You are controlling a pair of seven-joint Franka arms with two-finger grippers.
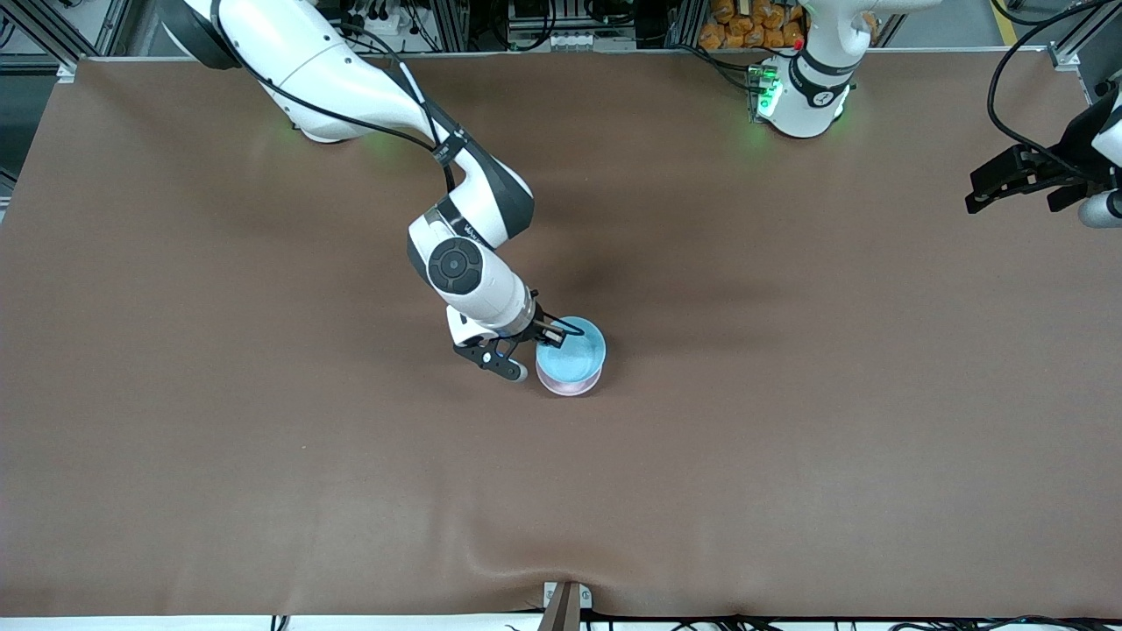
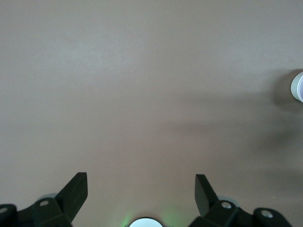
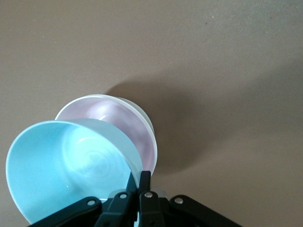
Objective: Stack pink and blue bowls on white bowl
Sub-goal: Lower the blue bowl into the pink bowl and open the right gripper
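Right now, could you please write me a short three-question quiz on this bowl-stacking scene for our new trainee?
1. True or false: the right gripper is shut on the rim of the blue bowl.
2. Which bowl sits directly inside the white bowl? A) the pink bowl B) a green bowl C) none
3. Fill in: the left gripper hangs open over bare ____ at the left arm's end.

Key
1. True; the blue bowl is tilted over the pink bowl.
2. A
3. table
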